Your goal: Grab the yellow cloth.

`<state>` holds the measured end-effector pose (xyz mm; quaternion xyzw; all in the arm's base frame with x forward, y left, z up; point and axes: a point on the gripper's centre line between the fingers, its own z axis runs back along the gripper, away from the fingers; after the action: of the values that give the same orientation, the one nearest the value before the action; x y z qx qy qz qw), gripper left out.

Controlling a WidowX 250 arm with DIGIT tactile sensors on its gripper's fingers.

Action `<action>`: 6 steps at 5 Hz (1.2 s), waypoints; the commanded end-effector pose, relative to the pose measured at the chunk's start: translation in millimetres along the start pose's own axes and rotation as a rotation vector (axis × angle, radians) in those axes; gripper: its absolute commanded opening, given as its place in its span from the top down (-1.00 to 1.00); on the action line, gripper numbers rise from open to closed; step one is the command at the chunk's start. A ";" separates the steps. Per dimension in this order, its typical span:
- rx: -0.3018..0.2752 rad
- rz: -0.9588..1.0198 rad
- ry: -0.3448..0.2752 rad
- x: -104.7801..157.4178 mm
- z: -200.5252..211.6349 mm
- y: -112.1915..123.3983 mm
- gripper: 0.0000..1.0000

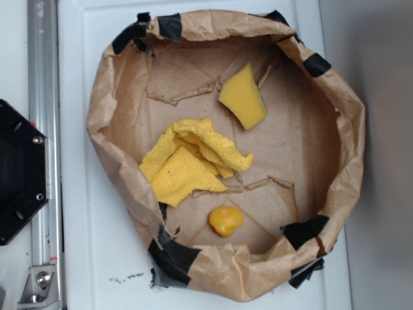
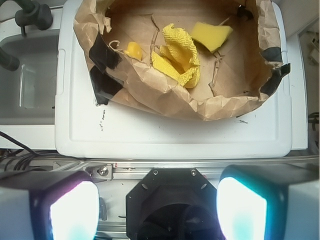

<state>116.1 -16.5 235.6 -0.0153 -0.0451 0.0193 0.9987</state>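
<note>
The yellow cloth lies crumpled with many folds on the floor of a brown paper bag basin, left of its middle. It also shows in the wrist view, far ahead. My gripper is open and empty, its two pads wide apart at the bottom of the wrist view, above the black robot base and well back from the basin. The gripper does not show in the exterior view.
A smooth yellow foam sponge wedge lies at the basin's back. A small orange-yellow toy sits near the front. Black tape patches mark the rim. The basin stands on a white surface; a metal rail and black base are left.
</note>
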 end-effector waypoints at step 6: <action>0.058 -0.001 0.021 51.1 -20.0 20.7 -1.00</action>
<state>166.5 5.7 207.0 0.0129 -0.0140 0.0213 0.9996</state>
